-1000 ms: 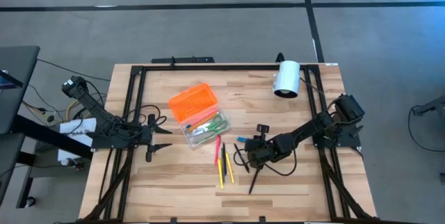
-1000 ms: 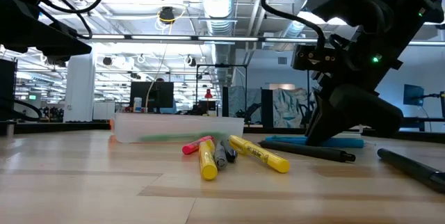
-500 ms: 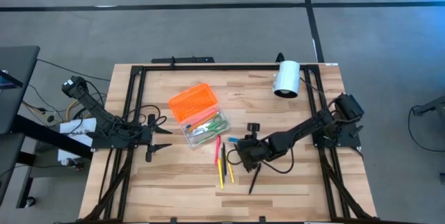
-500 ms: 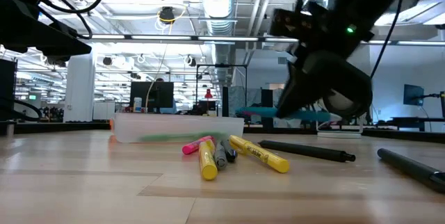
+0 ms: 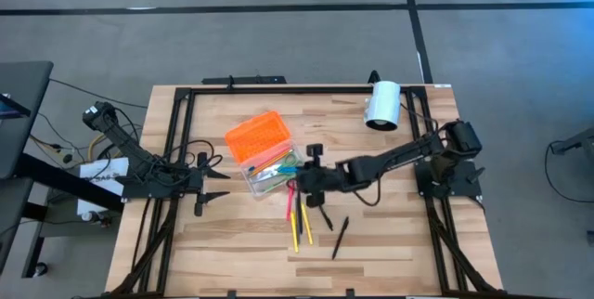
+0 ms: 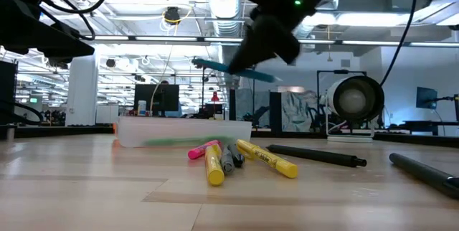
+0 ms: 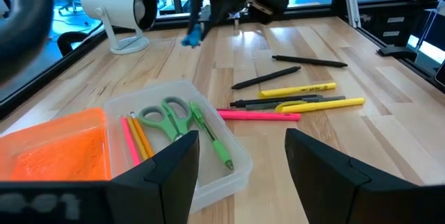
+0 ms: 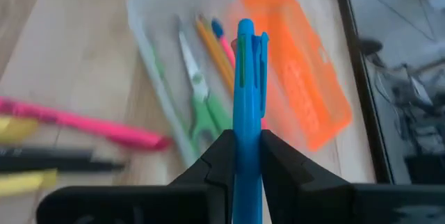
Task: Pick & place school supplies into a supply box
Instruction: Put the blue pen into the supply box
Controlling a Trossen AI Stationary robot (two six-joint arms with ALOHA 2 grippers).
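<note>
Now the right gripper [image 5: 307, 176] has swung in from the table's right half to the edge of the clear box [image 5: 269, 173], its fingers pinching a blue pen [image 8: 245, 106] that it has lifted off the wood. The pen hangs over the tray, where scissors [image 8: 199, 106] and pencils already lie, so a drop looks close. Pink, yellow and black pens [image 5: 299, 215] wait on the table beside the box. The left gripper [image 5: 215, 184] idles, spread, at the left edge.

right gripper [image 5: 303, 180] hovers just beside the clear plastic supply box [image 5: 275, 174] mid-desk; left gripper [image 5: 218, 186] waits near the desk's left edge.
</note>
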